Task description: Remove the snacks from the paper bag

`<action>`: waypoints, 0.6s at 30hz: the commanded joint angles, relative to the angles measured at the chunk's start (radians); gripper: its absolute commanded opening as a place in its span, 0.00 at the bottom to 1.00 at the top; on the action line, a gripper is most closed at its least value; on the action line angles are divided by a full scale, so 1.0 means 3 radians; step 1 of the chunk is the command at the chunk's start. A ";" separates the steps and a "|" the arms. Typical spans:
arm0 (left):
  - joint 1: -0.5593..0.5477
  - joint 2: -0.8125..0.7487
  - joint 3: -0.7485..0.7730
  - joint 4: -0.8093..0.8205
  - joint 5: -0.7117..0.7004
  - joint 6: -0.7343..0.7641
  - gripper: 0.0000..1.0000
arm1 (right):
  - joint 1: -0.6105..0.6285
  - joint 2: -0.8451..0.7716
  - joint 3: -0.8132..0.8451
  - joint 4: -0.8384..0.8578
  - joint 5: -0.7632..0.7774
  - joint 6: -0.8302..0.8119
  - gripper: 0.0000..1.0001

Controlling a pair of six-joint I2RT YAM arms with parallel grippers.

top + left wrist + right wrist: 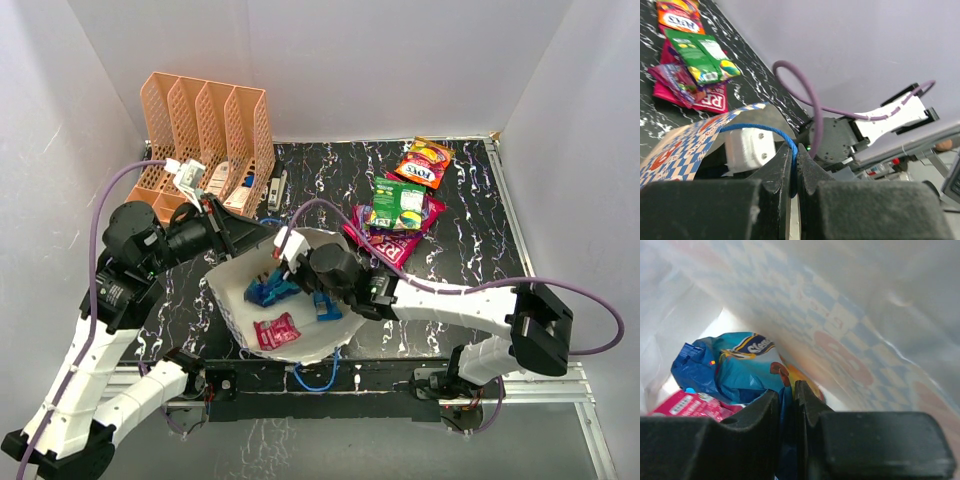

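The paper bag (232, 292) lies open at the front middle, cream inside. In it are a blue pouch (270, 289) and a magenta pouch (276, 331). My right gripper (288, 268) is inside the bag, shut on the blue pouch (735, 372); the magenta pouch (687, 404) lies beside it. My left gripper (262, 234) is at the bag's far rim, shut on the blue cord handle (762, 128). Outside the bag lie an orange-red pouch (425, 163), a green pouch (398, 204), a purple pouch (432, 213) and a magenta pouch (392, 243).
A peach slotted file rack (205, 140) stands at the back left, with a small item (274, 189) lying beside it. White walls close the black marbled table (470, 240) at back and sides.
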 commanded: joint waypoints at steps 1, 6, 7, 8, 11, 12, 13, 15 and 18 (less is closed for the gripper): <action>-0.0006 -0.0071 0.0214 -0.0009 -0.0411 0.0154 0.00 | -0.0063 -0.0128 0.0545 0.0565 -0.0114 0.0127 0.07; -0.0006 0.0018 0.0342 -0.0266 -0.0778 0.0232 0.00 | -0.0065 -0.0173 0.0727 0.0513 -0.0411 0.0125 0.07; -0.0006 0.0035 0.0349 -0.0299 -0.0827 0.0244 0.00 | -0.0064 -0.0192 0.0741 0.0510 -0.0428 0.0145 0.07; -0.0006 0.0043 0.0342 -0.0327 -0.0889 0.0258 0.00 | -0.0063 -0.0208 0.0756 0.0492 -0.0444 0.0160 0.07; -0.0006 0.0042 0.0325 -0.0425 -0.1119 0.0278 0.00 | -0.0061 -0.0283 0.0803 0.0378 -0.0520 0.0180 0.07; -0.0006 0.0040 0.0329 -0.0451 -0.1172 0.0279 0.00 | -0.0063 -0.0326 0.0811 0.0337 -0.0549 0.0168 0.07; -0.0006 0.0041 0.0329 -0.0478 -0.1222 0.0281 0.00 | -0.0063 -0.0375 0.0811 0.0311 -0.0559 0.0166 0.07; -0.0005 0.0041 0.0329 -0.0523 -0.1275 0.0310 0.00 | -0.0063 -0.0525 0.0803 0.0289 -0.0516 0.0156 0.07; -0.0004 0.0030 0.0303 -0.0559 -0.1292 0.0340 0.00 | -0.0063 -0.0705 0.0790 0.0321 -0.0455 0.0078 0.07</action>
